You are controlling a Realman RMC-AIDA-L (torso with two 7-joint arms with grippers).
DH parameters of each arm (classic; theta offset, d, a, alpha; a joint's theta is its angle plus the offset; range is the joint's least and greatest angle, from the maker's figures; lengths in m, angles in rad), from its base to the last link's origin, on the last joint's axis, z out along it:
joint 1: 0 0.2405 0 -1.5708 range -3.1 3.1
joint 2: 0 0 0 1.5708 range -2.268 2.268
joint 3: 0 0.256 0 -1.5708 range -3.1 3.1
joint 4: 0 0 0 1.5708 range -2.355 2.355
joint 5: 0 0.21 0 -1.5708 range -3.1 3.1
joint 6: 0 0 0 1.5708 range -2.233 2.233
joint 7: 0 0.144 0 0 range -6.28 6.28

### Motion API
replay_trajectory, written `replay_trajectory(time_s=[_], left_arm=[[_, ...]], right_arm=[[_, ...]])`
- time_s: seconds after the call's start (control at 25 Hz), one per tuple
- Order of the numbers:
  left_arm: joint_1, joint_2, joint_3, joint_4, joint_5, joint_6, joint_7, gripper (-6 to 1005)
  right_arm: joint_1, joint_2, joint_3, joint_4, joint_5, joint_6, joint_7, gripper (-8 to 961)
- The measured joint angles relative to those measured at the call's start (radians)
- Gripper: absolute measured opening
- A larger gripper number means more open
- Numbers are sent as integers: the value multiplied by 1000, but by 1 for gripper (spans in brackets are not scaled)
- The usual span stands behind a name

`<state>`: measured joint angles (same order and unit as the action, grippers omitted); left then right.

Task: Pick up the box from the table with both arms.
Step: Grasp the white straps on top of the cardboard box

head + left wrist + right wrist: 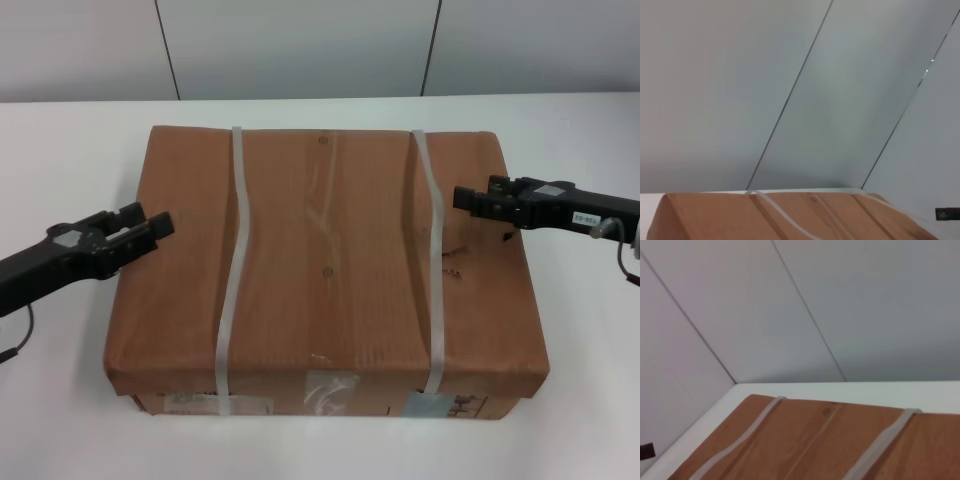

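1. Head view: the left gripper (163,227) comes in low from the left on a black arm, pointing toward the left edge of the cardboard box (330,260). Its two short fingers look slightly apart, with a thin gap between them, and their tips are at the box's left edge, over its top surface; whether they touch I cannot tell.
2. The right gripper (460,197) reaches in from the right side, nearly level, its tips over the box's right part just beside the right strap (433,260). Whether its fingers are parted or together cannot be told from here. A small white label (583,217) sits on its black body, and a thin cable (627,265) hangs from the wrist end.
3. The box is large, flat and brown, lying in the middle of the white table (590,400). The left strap (232,270) and the right one run front to back across the lid. Tape and printed labels show on its front side.
4. Behind the table stands a pale panelled wall (300,45) with dark seams.
5. Left wrist view: only the box's (790,215) brown top with both straps shows low in the picture, under the wall (740,90). No fingers show.
6. Right wrist view: the box top (815,440), its straps, a strip of table (865,390) and the wall (840,305); no fingers either.
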<state>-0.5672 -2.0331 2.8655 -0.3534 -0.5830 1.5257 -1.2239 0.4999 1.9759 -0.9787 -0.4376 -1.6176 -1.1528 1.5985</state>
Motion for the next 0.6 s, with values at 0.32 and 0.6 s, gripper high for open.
replay_trajectory(time_s=[0.32, 0.6], left_arm=[[-26, -4, 0, 36, 11, -50, 5, 590], [-39, -6, 0, 75, 51, -113, 2, 589]], right_arm=[[43, 13, -23, 46, -10, 39, 37, 813], [69, 39, -67, 72, -18, 85, 52, 804]])
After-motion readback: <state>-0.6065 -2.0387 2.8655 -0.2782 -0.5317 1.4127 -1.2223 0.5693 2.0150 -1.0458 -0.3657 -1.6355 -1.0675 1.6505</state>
